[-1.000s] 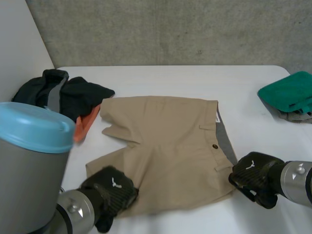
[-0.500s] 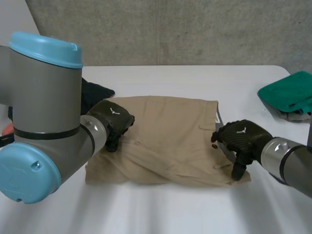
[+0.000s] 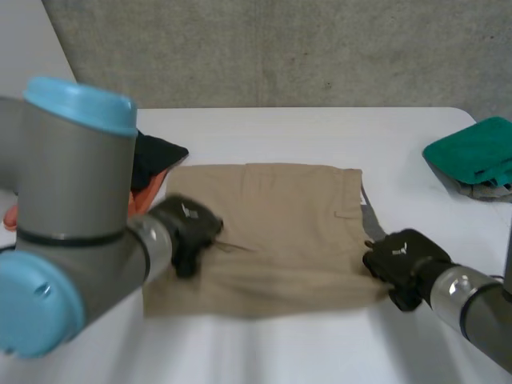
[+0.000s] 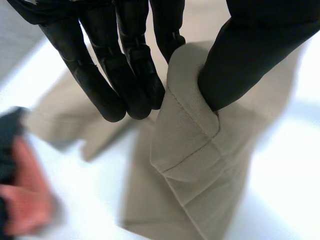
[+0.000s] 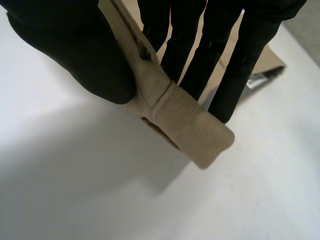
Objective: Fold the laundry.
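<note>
Tan shorts [image 3: 272, 224] pinched at both ends on the white table [image 3: 280, 352].
Nearest me, the left hand [image 3: 188, 232] nips a stitched hem edge of the shorts between thumb and fingers [image 4: 125, 75]. The right hand [image 3: 404, 258] clamps the near corner at the waistband side the same way, with its thumb pressed against its fingers [image 5: 235, 60]. The shorts lie doubled mid-table, their near edge held up and sagging between the hands. Farther back, a dark heap [image 3: 156, 160] with orange cloth [image 3: 141, 198] sits at the left edge, and a green cloth [image 3: 472, 152] at the right.

Left hand [image 3: 188, 228] and right hand [image 3: 404, 262] bear white emblems, no words.
</note>
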Robot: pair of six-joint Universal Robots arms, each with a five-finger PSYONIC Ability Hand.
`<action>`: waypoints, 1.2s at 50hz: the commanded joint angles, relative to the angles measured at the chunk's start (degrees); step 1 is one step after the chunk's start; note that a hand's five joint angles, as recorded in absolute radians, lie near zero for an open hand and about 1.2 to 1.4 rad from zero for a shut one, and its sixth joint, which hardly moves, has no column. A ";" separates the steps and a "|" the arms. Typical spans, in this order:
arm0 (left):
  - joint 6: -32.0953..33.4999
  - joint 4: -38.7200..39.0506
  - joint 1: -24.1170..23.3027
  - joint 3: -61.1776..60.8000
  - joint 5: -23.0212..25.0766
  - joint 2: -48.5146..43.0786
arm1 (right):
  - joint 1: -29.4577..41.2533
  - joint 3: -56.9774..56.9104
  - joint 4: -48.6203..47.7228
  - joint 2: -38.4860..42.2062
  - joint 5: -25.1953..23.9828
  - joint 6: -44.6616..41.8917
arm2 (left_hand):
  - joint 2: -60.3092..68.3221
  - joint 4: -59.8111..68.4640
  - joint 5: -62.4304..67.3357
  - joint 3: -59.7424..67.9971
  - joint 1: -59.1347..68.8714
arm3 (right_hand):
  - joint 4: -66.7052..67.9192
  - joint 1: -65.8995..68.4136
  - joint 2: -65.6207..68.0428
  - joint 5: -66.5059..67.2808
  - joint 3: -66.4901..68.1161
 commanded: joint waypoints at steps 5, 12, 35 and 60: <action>0.57 -4.22 -2.37 -14.69 4.36 6.53 | -4.75 4.63 20.90 -5.71 -7.30 -20.53 | 11.56 11.31 12.47 12.01 14.28 | 11.74 18.49 12.91 11.74 12.55; 0.83 1.84 0.18 -15.49 -0.12 8.55 | -2.29 2.53 17.30 -5.10 -7.74 -12.19 | 11.56 11.31 12.47 12.01 14.28 | 11.74 18.49 12.91 11.74 12.55; 8.04 18.27 4.84 23.07 -1.61 -15.25 | 0.09 -18.47 -15.99 12.65 3.41 2.06 | 11.56 11.31 12.47 12.01 14.28 | 11.74 18.49 12.91 11.74 12.55; 9.28 26.71 1.77 37.44 -5.40 -26.09 | 1.06 -30.36 -27.82 25.25 11.78 6.53 | -58.44 -58.69 -57.53 -57.99 -55.72 | -58.26 -51.51 -57.09 -58.26 -57.45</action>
